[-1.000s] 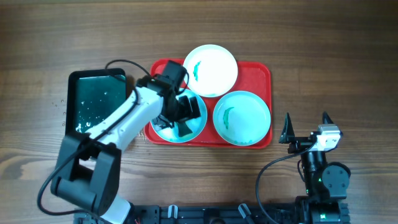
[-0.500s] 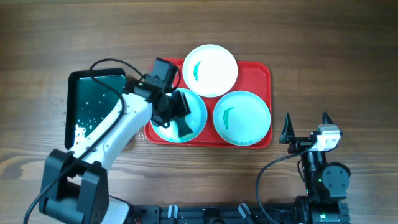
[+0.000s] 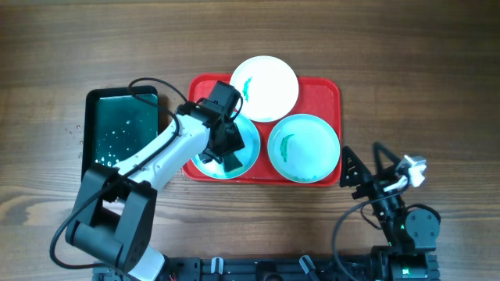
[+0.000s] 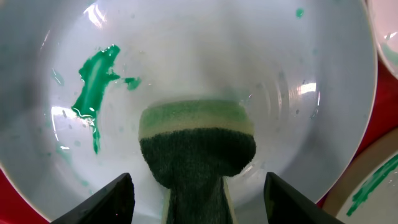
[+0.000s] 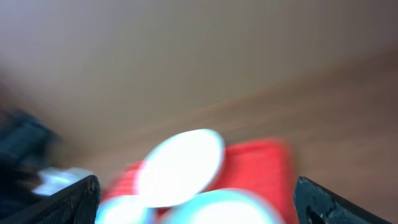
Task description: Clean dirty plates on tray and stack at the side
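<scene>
The red tray [image 3: 328,90] holds three plates: a white one [image 3: 264,87] at the back, a cyan one [image 3: 304,147] at front right and a cyan one [image 3: 250,148] at front left. My left gripper [image 3: 228,144] is part open around a green sponge [image 4: 198,143] pressed into the front-left cyan plate [image 4: 205,56], beside a teal smear [image 4: 93,81]. My right gripper [image 3: 363,156] is open and empty, just off the tray's front right corner. The right wrist view is blurred; it shows the tray [image 5: 261,162] and the white plate [image 5: 180,165].
A dark green tray [image 3: 121,129] with water in it lies left of the red tray. The left arm's cable loops above it. Bare wooden table surrounds both trays.
My left gripper swung left and back right over the front-left plate with the sponge. My right arm has tilted and moved towards the tray.
</scene>
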`<state>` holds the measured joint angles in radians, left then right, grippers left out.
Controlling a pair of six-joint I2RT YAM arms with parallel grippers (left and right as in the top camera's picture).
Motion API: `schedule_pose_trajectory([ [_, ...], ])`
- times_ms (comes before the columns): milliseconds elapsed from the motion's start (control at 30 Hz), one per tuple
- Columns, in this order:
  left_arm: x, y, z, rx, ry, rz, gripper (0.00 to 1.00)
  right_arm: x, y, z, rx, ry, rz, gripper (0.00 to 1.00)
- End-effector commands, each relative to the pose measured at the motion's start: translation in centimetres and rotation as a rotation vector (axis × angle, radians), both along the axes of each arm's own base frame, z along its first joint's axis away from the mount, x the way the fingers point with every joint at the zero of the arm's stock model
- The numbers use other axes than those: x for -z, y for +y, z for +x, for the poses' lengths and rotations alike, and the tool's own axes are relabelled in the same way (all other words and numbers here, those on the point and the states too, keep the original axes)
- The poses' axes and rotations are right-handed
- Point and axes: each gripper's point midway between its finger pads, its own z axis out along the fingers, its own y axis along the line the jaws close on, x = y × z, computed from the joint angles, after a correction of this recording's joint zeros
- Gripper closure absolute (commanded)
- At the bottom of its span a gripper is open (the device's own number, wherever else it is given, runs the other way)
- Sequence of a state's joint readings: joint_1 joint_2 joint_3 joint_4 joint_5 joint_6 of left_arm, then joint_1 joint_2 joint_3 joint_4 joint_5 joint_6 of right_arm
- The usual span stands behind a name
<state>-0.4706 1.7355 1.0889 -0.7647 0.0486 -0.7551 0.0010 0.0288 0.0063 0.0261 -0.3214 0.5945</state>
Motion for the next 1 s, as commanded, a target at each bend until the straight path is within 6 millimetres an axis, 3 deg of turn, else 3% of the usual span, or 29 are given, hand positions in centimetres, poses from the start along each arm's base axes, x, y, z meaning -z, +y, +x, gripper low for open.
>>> schedule_pose_trajectory([
  [0,0.7,0.5,-0.4,-0.014,0.015,0.031,0.36,-0.3,3.6,-1.7,-0.229,0.331,0.737,0.0],
  [33,0.7,0.5,-0.5,-0.014,0.019,0.034,0.36,-1.7,3.3,-1.6,-0.235,0.354,0.915,0.0],
  [67,0.7,0.5,-0.5,-0.014,0.019,0.034,0.36,-3.8,3.3,-1.9,-0.278,0.268,0.909,0.0],
  [167,0.7,0.5,-0.5,-0.014,0.019,0.034,0.36,-13.0,3.7,-5.6,-0.434,-0.167,0.686,0.0],
  [267,0.7,0.5,-0.5,-0.014,0.02,0.035,0.34,-14.7,4.9,-5.6,-0.401,-0.068,0.435,0.01],
  [300,0.7,0.5,-0.5,-0.014,0.02,0.034,0.33,-14.7,4.9,-4.3,-0.325,0.09,0.214,0.01],
  [333,0.7,0.5,-0.5,-0.014,0.02,0.034,0.33,-14.4,4.8,-3.5,-0.315,0.19,0.119,0.0],
  [400,0.7,0.5,-0.5,-0.014,0.019,0.034,0.32,-12.9,4.6,-1.5,-0.324,0.523,-0.02,0.0],
  [467,0.7,0.5,-0.5,-0.014,0.019,0.034,0.32,-11.2,3.5,1.4,-0.262,0.744,-0.018,0.01],
  [533,0.7,0.5,-0.5,-0.014,0.02,0.034,0.32,-8.9,4.4,4.1,-0.305,0.894,0.071,0.0],
  [567,0.7,0.5,-0.5,-0.014,0.02,0.034,0.32,-7.8,7.4,5.6,-0.55,0.832,0.004,0.01],
  [600,0.7,0.5,-0.5,-0.014,0.02,0.034,0.32,-6.4,8.8,6.2,-0.646,0.81,-0.07,0.04],
  [733,0.7,0.5,-0.5,-0.014,0.02,0.034,0.32,3.1,11.2,8.1,-0.566,1.012,-0.373,0.06],
  [767,0.7,0.5,-0.5,-0.014,0.02,0.034,0.32,4.7,12.5,8.7,-0.569,1.013,-0.427,0.14],
  [800,0.7,0.5,-0.5,-0.014,0.02,0.034,0.32,5.8,13.8,9.4,-0.555,1.004,-0.446,0.27],
  [867,0.7,0.5,-0.5,-0.014,0.02,0.034,0.32,6.5,15.8,10.4,-0.557,0.971,-0.438,0.27],
  [933,0.7,0.5,-0.5,-0.014,0.022,0.031,0.32,6.3,17.3,11.4,-0.565,0.915,-0.432,0.41],
  [967,0.7,0.5,-0.5,-0.014,0.022,0.031,0.32,6.2,17.3,11.9,-0.525,0.911,-0.42,0.42],
])
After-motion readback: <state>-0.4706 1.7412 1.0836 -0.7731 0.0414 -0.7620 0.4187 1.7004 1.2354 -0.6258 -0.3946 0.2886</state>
